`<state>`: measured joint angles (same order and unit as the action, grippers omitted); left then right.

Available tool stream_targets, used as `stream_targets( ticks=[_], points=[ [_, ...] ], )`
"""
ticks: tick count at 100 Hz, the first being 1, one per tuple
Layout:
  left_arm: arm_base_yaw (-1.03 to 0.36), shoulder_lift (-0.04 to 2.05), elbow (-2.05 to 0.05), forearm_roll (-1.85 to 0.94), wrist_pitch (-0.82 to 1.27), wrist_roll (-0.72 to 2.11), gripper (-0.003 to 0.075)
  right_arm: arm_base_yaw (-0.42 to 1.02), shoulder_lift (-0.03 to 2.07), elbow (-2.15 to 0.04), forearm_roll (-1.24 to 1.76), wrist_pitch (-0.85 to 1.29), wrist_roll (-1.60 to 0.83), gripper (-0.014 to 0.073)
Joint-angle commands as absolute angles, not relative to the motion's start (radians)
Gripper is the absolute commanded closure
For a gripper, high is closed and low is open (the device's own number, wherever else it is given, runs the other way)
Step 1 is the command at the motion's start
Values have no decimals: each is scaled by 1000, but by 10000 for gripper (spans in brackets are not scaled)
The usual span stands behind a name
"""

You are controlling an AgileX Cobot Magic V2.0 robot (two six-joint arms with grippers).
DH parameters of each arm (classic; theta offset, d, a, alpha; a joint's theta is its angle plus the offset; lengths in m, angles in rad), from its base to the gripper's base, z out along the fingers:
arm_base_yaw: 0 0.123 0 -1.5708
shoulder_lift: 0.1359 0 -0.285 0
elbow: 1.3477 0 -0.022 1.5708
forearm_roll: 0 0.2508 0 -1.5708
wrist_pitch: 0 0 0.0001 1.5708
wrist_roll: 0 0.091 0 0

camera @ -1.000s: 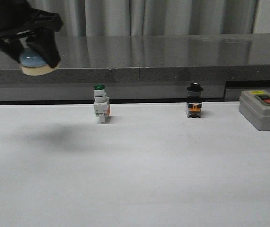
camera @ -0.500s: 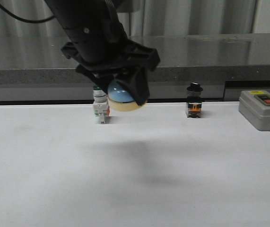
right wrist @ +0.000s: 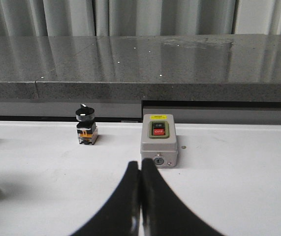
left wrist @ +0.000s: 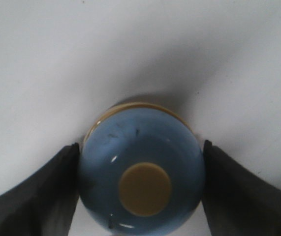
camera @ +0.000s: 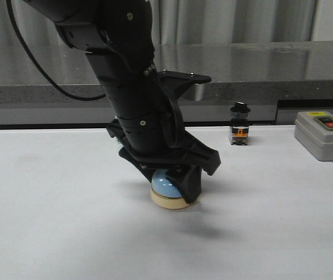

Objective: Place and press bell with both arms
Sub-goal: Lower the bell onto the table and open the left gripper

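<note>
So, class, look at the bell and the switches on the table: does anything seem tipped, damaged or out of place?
Nothing stands out. The bell sits level on the white table, button up, between the left gripper jaws. The black-capped switch and the grey switch box stand upright at the back. The right gripper jaws are shut, holding nothing.

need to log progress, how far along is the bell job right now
Not done yet: the bell is down at the white table, its cream base seeming to rest on it. In hand: the left hand has its fingers against the blue dome, not released. Left: let go, then press the cream button; the right hand is shut and away from the bell.
</note>
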<state>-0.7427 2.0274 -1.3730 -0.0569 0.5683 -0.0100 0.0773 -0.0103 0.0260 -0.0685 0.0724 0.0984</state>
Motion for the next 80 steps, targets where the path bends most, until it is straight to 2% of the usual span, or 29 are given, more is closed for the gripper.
stream_targets(
  ticks=[1,12,19,29,37,45,51,80],
  points=[
    [-751,1979,-1403,-77,512,-8,586,71,-28,12,-69,-17,97,654],
    [-751,1979,-1403,-84,510,-8,575,71,-28,12,-69,-17,97,654],
    [-751,1979,-1403,-84,514,-8,523,71,-28,12,-69,-17,97,654],
    [-751,1979,-1403,-84,514,-8,356,71,-28,12,-69,-17,97,654],
    [-751,1979,-1403,-84,514,-8,171,71,-28,12,-69,-17,97,654],
    [-751,1979,-1403,-85,515,-8,78,71,-28,12,-69,-17,97,654],
    [-751,1979,-1403,-85,515,-8,57,71,-28,12,-69,-17,97,654],
    [-751,1933,-1403,-95,517,-10,58,71,-28,12,-69,-17,97,654]
  ],
)
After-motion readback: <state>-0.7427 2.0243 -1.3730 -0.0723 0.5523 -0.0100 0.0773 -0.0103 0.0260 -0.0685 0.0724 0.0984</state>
